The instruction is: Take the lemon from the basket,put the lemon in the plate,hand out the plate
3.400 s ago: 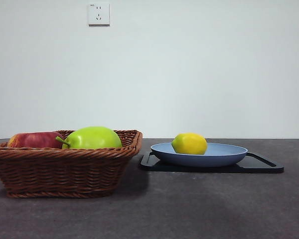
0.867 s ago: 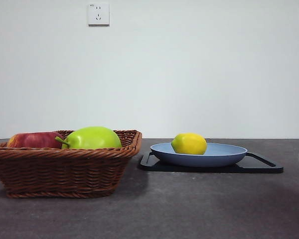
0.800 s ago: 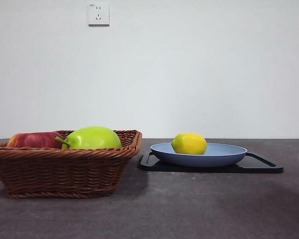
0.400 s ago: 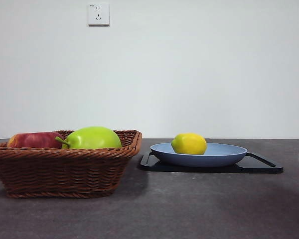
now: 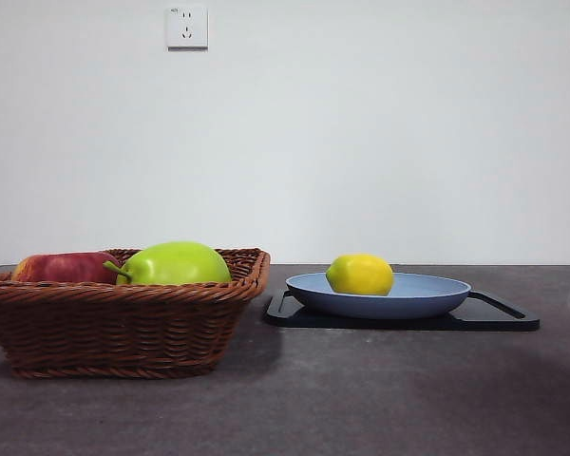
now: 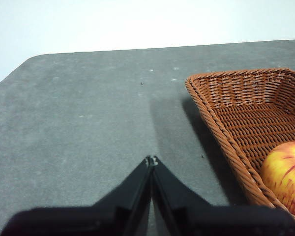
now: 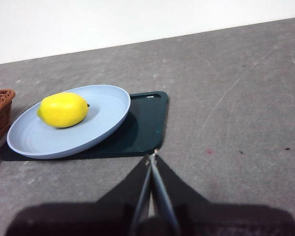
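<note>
No object moved since earlier; lemon on plate, both end effectors closed, empty; next: grab plate rim, hand out.

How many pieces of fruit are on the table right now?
3: the lemon on the plate, and a red apple and a green pear in the basket. The basket wall may hide more.

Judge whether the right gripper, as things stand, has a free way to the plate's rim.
Probably yes. The right gripper, jaws shut, hangs over bare table near the black tray; nothing stands between it and the plate. The lemon lies on the plate's far side.
</note>
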